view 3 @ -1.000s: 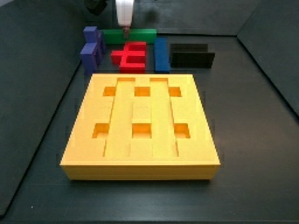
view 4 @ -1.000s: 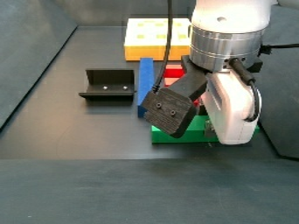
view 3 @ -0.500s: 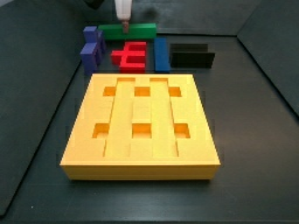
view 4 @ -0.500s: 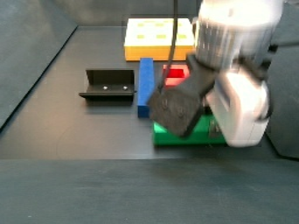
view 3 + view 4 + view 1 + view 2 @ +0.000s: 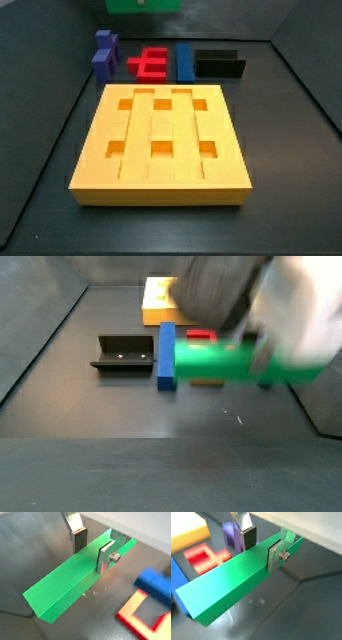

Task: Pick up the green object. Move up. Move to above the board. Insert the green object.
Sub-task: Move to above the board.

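You've got the green bar clamped crosswise in the gripper, one finger pressed on each long face, and it's off the floor — the lift looks like the step in hand. In a side view the bar sits right at the frame's top edge, beyond the red stepped block. Next you'll want to carry it over the yellow-orange board. The blue blocks and the fixture lie below; the space over them looks open.
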